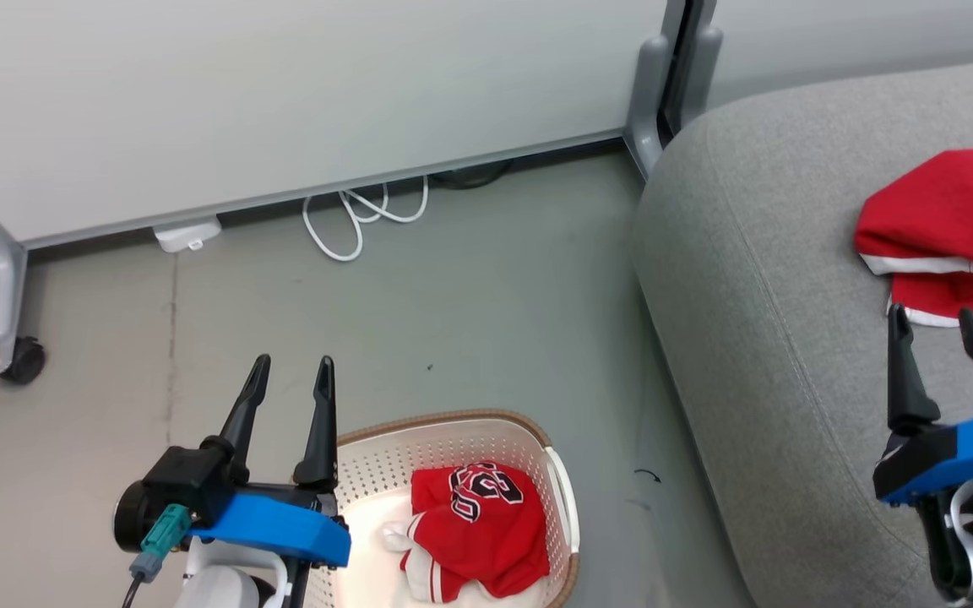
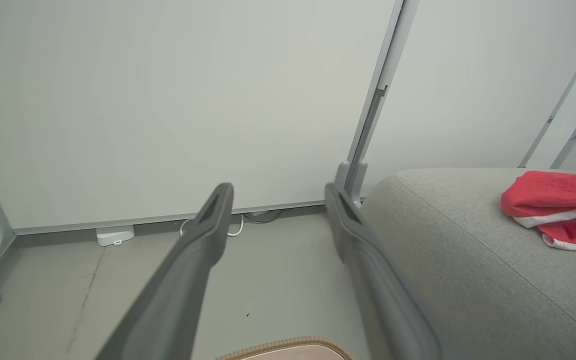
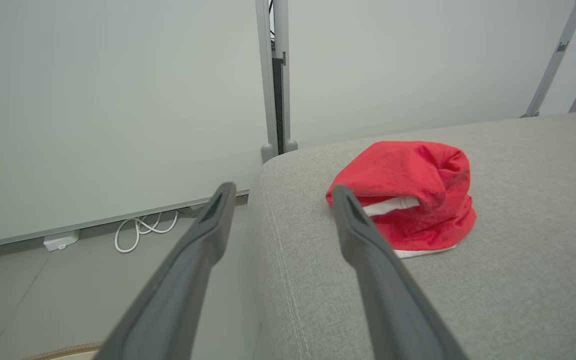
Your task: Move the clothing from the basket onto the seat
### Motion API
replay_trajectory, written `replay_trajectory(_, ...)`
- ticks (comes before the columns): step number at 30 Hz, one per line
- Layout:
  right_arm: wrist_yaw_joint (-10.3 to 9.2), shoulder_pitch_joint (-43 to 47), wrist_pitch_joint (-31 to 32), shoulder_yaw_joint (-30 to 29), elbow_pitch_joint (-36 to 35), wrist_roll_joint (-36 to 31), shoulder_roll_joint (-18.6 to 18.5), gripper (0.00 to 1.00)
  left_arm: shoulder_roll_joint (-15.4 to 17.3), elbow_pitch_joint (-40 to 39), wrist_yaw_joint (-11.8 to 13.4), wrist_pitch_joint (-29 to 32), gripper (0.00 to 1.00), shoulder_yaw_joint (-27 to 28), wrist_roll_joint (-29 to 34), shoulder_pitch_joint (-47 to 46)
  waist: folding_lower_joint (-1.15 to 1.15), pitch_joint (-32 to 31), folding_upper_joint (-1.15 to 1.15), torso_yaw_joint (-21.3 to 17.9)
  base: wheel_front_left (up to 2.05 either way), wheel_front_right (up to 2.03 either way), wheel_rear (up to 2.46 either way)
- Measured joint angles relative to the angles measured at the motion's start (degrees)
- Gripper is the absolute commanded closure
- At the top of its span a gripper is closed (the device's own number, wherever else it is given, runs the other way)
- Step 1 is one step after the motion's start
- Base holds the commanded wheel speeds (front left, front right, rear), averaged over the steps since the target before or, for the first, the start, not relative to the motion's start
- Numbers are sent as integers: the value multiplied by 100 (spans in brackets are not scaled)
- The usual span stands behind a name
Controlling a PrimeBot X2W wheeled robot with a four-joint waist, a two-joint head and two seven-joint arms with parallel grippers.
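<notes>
Halfway through, by the look of it. Up at 2 o'clock in the head view, on the grey sofa [image 1: 774,321] where the task wants it: a bunched red garment [image 1: 947,211] with white trim, just beyond the right hand [image 1: 933,312], fingers released and empty. Down at 6 o'clock, crumpled against the 3 o'clock wall of the cream perforated basket [image 1: 453,420]: a red jersey [image 1: 474,523] with black-and-white numerals. Over the basket's 9 o'clock rim, the left hand [image 1: 293,361], spread wide, grasping nothing, probably staged for that remaining pick.

Office-like room, judging by wheeled partition panels [image 1: 284,101].
</notes>
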Motion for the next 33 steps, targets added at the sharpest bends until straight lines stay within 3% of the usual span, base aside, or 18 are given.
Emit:
replay_trajectory(8, 0, 731, 10, 430, -582, -136, 129, 0, -80, 260, -10, 1, 0, 138, 78, 150, 0, -339, 0, 274, 0, 0, 0)
replay_trajectory(33, 0, 1344, -167, 1060, -463, 44, 147, 0, -140, 828, 8, 1, 0, 711, 246, 397, 2, -789, 0, 901, 0, 0, 0)
